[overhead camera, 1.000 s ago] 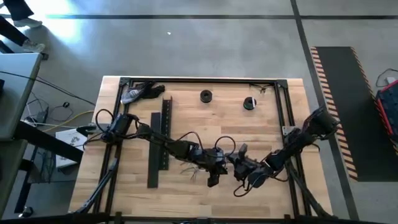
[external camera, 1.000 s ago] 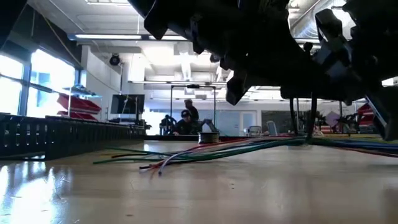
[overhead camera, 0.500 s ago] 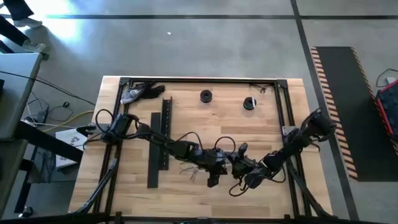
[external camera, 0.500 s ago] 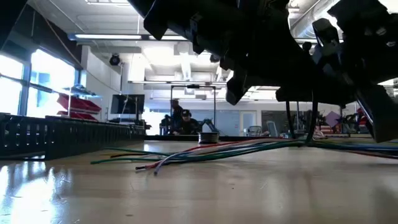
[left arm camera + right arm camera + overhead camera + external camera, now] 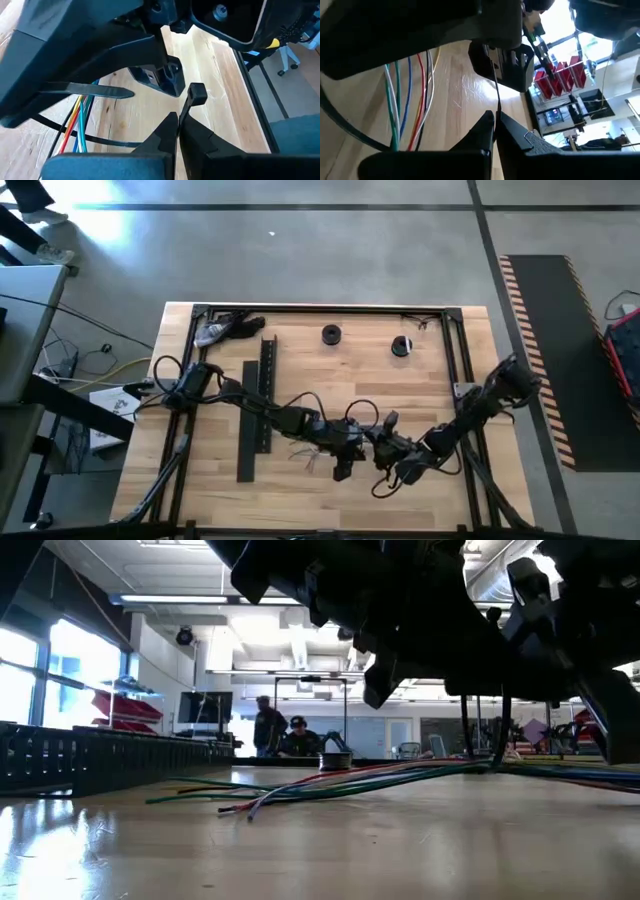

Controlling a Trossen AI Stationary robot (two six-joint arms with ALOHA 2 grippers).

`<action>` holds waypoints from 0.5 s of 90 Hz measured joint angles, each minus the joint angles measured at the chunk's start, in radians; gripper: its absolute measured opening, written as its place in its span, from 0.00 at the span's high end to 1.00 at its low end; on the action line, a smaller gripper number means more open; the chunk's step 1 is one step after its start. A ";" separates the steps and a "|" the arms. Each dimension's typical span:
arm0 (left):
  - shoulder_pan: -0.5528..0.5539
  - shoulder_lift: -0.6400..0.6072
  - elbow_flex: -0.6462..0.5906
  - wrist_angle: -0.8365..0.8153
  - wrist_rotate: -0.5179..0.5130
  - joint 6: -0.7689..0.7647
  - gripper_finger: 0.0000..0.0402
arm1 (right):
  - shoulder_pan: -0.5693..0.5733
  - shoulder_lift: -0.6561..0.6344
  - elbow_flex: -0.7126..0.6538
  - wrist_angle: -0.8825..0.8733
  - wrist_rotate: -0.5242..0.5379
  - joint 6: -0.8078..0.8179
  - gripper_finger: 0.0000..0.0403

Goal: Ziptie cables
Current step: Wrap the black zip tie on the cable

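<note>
The left gripper (image 5: 178, 131) was clamped shut on the black zip tie (image 5: 186, 106) just below its head, seemingly to keep the head steady. The right gripper (image 5: 495, 125), close against it, pinched what looked like the tie's thin tail (image 5: 496, 85), probably to feed it through. The cables (image 5: 330, 783) lay on the table (image 5: 300, 490) beneath both grippers, apparently inside the tie's loop.

thin green, white, red, blue and orange insulated cables (image 5: 330, 785) | loose bundle | lying flat on tabletop | free ends fanned apart
</note>
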 joint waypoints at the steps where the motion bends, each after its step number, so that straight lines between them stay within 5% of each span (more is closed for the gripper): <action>1: 0.000 0.000 0.000 0.000 0.000 0.000 1.00 | 0.001 0.000 0.000 0.000 0.000 -0.001 1.00; 45: 0.000 0.000 0.000 0.001 0.000 0.000 1.00 | 0.014 0.000 0.000 0.078 0.008 -0.206 1.00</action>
